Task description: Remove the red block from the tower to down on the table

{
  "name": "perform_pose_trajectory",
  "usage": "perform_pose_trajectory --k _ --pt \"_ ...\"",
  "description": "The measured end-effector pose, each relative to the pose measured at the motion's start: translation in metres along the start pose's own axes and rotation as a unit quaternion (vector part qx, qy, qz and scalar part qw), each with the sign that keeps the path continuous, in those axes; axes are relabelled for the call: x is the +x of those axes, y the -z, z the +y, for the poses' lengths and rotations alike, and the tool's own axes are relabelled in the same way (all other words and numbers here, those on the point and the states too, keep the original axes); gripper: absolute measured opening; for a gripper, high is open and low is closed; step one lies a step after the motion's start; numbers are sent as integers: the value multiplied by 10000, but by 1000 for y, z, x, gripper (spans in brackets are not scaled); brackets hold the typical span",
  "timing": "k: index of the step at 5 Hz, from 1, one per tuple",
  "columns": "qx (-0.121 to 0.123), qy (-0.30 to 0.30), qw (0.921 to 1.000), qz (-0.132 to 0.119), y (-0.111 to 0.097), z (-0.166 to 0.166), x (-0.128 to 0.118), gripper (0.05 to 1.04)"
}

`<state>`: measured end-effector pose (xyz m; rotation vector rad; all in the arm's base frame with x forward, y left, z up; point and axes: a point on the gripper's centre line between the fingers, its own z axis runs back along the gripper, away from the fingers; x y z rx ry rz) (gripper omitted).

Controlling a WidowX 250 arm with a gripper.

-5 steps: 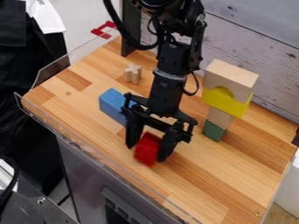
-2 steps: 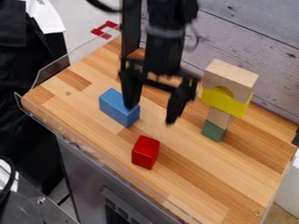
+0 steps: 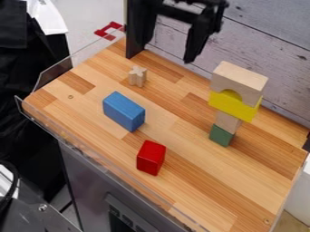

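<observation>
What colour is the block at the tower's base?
Dark green, best seen in the camera view.

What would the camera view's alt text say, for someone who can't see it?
A red block sits on a wooden table, apart from a four-block tower in green, plain wood and yellow. A blue block lies nearby; an open black hand hangs above.

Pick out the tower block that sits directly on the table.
The green block: it is the lowest one, under the small wooden block, while the yellow block and large wooden block are stacked higher up.
</observation>
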<state>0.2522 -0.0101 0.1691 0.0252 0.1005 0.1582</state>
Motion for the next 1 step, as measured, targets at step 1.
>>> perform_pose_trajectory --k 1 --pt "-16 21 10000 11 -3 -3 -1 999"
